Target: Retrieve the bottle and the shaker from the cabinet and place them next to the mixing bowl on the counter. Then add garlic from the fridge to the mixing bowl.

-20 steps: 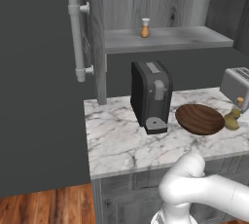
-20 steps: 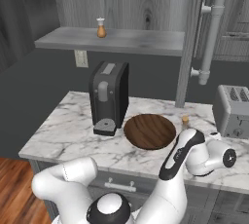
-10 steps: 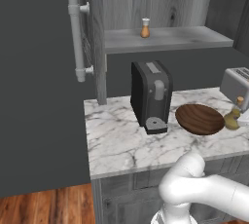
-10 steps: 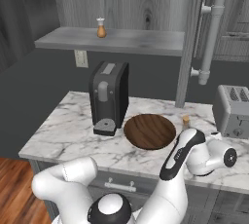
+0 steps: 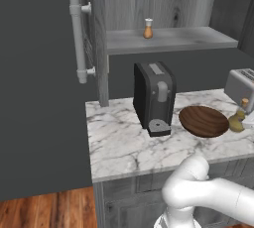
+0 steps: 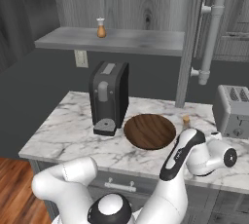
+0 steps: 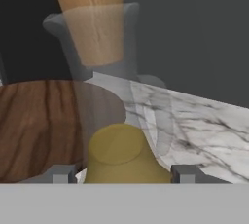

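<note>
**One bottle set down by the bowl, shaker waiting on the shelf**

A white marble counter (image 5: 124, 147) carries a black coffee machine (image 5: 154, 98), then a dark wooden mixing bowl (image 5: 204, 121). A clear, cork-stoppered bottle of yellow liquid (image 5: 238, 120) stands upright just beside the bowl, as the task asks. The two-finger gripper (image 7: 124, 174) sits spread either side of the bottle's base; whether it pinches is unclear. A small orange shaker (image 5: 148, 28) sits on the grey cabinet shelf (image 5: 173, 38).
</note>
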Available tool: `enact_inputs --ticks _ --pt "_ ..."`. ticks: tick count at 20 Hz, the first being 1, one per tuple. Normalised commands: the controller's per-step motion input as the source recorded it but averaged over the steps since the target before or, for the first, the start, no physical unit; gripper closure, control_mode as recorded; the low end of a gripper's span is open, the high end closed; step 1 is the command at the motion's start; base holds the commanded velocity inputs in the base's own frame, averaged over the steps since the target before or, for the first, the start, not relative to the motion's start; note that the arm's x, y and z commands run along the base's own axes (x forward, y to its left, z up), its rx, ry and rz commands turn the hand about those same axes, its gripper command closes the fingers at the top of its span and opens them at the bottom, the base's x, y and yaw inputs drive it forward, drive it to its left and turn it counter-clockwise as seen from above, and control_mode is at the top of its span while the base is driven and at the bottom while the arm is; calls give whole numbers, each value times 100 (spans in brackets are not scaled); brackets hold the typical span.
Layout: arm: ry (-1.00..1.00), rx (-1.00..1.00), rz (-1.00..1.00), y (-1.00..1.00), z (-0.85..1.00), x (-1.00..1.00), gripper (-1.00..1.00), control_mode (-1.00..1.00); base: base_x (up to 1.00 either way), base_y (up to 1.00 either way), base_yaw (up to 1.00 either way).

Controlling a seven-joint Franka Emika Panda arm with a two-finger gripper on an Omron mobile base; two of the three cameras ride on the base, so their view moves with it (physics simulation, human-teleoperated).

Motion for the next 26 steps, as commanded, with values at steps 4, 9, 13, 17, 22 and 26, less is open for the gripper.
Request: enact_inputs --ticks 4,9,13,17,22,26 --pt "0 0 0 0 0 0 -100 -100 0 0 0" --pt "0 0 0 0 0 0 -100 -100 0 0 0" --pt "0 0 0 -2 0 -1 -100 -100 0 0 0" --pt "0 0 0 -15 13 -34 -100 -100 0 0 0" --pt "-2 1 0 -10 32 -60 -100 -100 0 0 0" --pt "-2 2 -1 -1 42 -75 -100 -100 0 0 0"
